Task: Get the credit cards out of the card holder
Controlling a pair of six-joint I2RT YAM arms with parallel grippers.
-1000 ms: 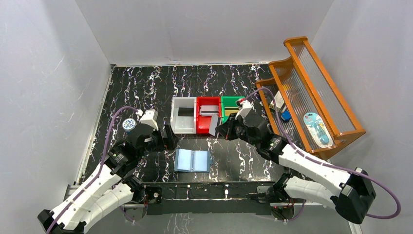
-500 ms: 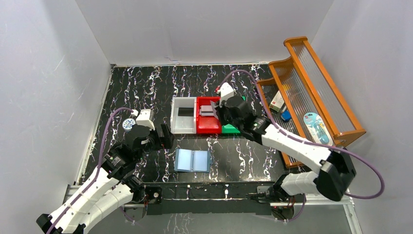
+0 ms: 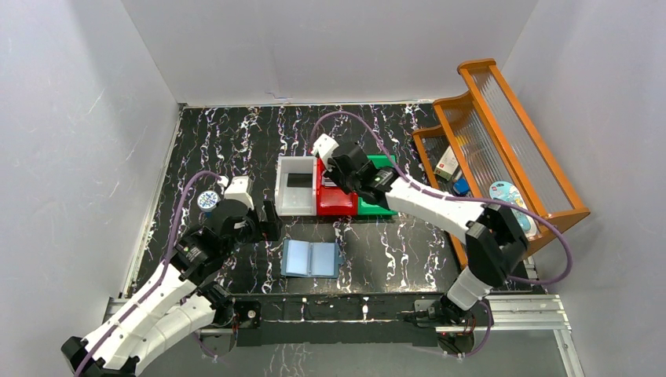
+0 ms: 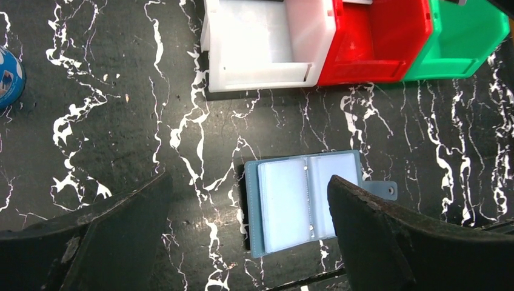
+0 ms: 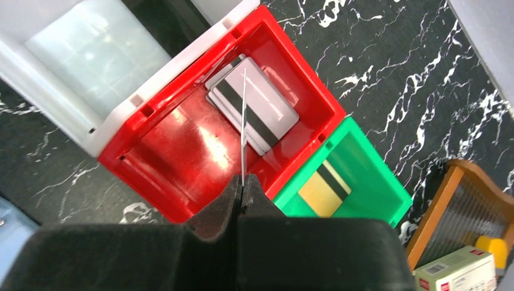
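Card edge-on in fully closed right hand over red bin.

White walls, black white-veined tabletop, orange wooden rack at right

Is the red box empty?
No, a grey card with a dark stripe lies flat on the floor of the red box.

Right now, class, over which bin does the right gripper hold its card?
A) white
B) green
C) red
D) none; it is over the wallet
C: the right gripper pinches a thin card edge-on over the red bin, where a striped card lies.
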